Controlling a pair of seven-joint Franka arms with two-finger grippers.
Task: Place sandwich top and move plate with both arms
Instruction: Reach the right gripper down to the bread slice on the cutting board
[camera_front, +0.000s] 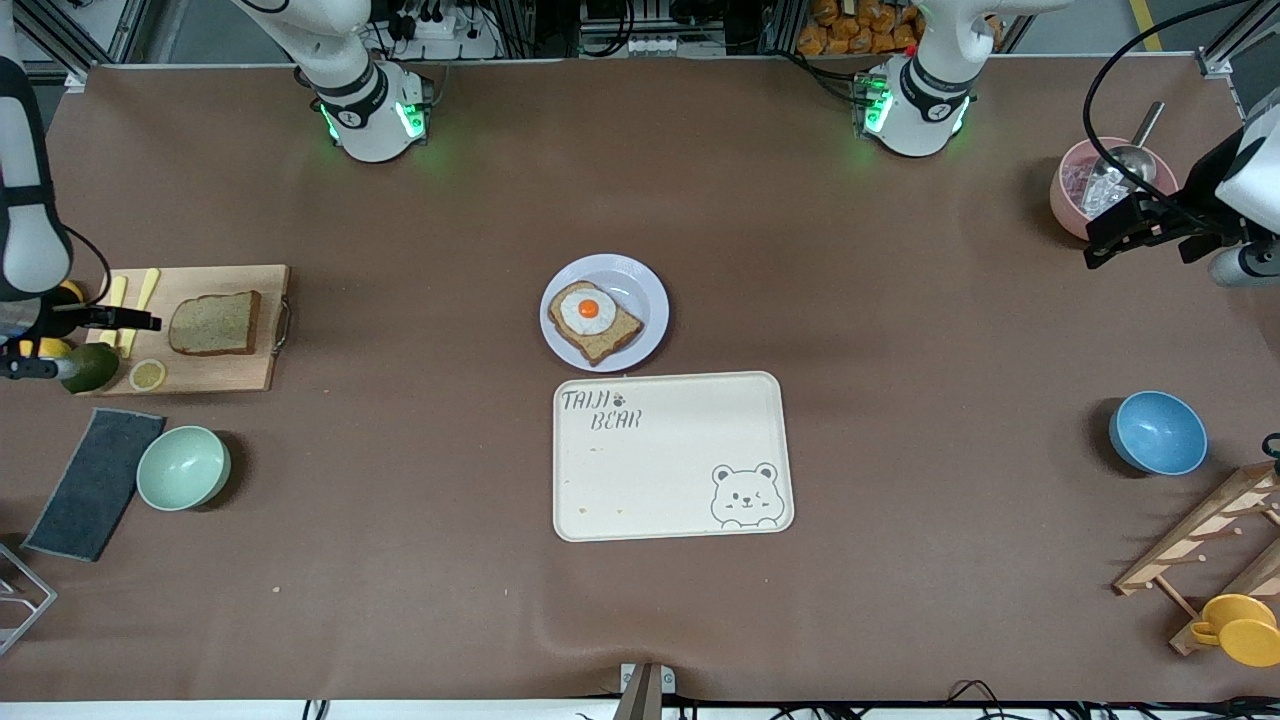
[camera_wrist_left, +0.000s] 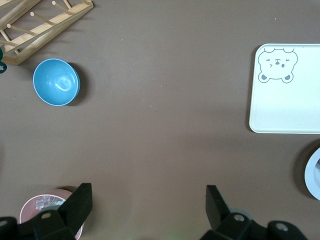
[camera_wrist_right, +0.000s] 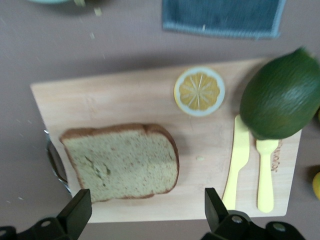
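Right gripper (camera_wrist_right: 145, 212), jaws spread and empty, hangs over the cutting board (camera_front: 245, 375) at nine o'clock from the plate (camera_front: 648, 300), just off the sandwich top's (camera_wrist_right: 122, 160) crust. Thin, soft bread could tear or slide across the board if pinched off-centre. Left gripper (camera_wrist_left: 147, 212), also spread and empty, waits beside the pink bowl (camera_front: 1070, 190), at three o'clock from the plate.
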